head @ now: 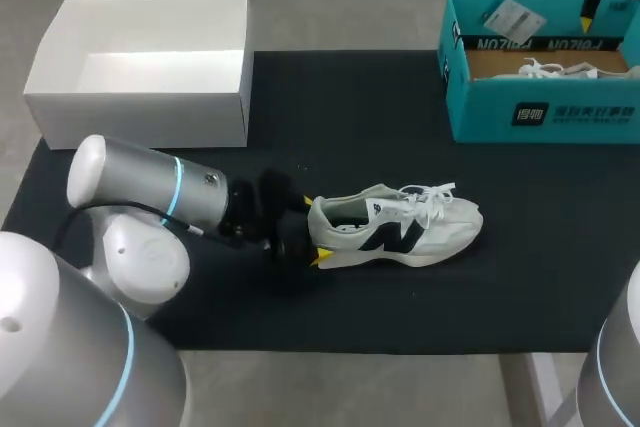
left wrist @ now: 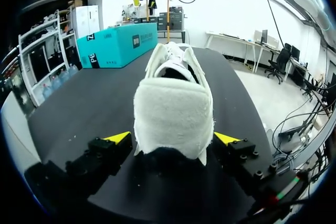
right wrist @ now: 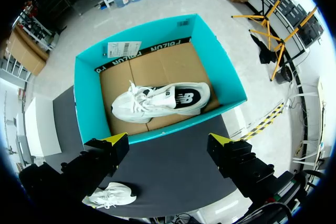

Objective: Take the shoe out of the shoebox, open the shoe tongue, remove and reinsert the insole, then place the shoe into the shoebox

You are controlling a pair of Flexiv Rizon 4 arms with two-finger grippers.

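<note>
A white shoe (head: 400, 227) with a black side mark lies on its sole on the black mat (head: 350, 117), toe pointing right. My left gripper (head: 315, 231) is at its heel, open, one yellow tip on each side. In the left wrist view the heel (left wrist: 173, 114) sits between the fingers of the left gripper (left wrist: 172, 138), with small gaps to both tips. The teal shoebox (head: 540, 117) stands at the back right, open, with a second white shoe (right wrist: 157, 100) inside. My right gripper (right wrist: 168, 139) hangs open high above that shoebox (right wrist: 86, 103), holding nothing.
A white open box (head: 140, 67) stands at the back left, partly on the mat. A paper tag (right wrist: 123, 49) lies against the teal box's inner wall. Bare mat stretches between the shoe and both boxes.
</note>
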